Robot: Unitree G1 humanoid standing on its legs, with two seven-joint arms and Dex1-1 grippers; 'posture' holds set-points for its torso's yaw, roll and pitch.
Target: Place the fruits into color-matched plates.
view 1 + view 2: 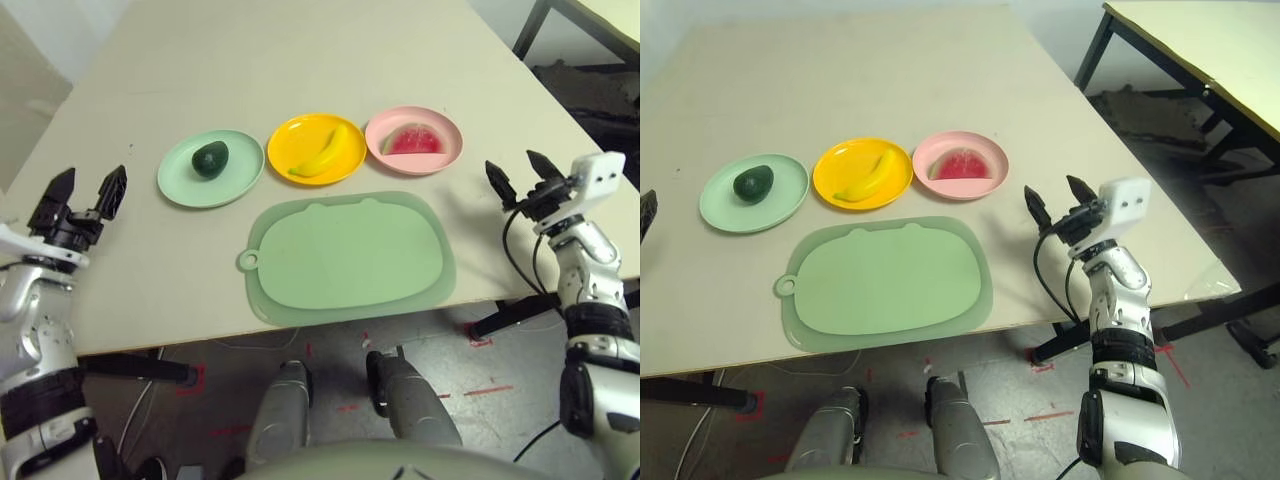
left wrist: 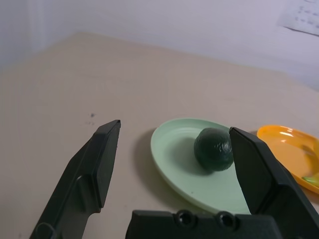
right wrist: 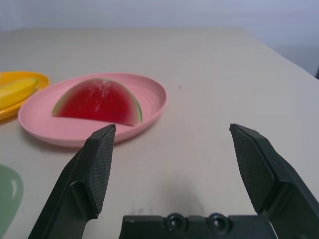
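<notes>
Beige table (image 1: 300, 60), matte, bare apart from the row of plates and the board; grey floor below with red tape marks and cables. Second table (image 1: 1200, 40) with black legs off the right corner, seen in the right eye view.

Landmark: green board (image 1: 345, 255), flat near the front edge, tab to its left.

Left of the board, near the left edge: left gripper (image 1: 82, 192), fingers spread wide, empty, above the table.
Behind the board's left end: mint plate (image 1: 210, 168) with avocado (image 1: 210, 158) lying in it.
Behind the board's middle: yellow plate (image 1: 316, 148) with banana (image 1: 322, 153) lying across it.
Behind the board's right end: pink plate (image 1: 414, 139) with watermelon (image 1: 413, 140), flat face down.
Right of the board, at the right edge: right gripper (image 1: 522, 176), fingers spread wide, empty.

Plates close together in a line; contact between rims not resolvable.

Left wrist view: avocado sits between the finger outlines, right against the right one; pale wall behind with a sheet of paper (image 2: 301, 17) pinned up. Right wrist view: watermelon's green rind along the curved edge.
</notes>
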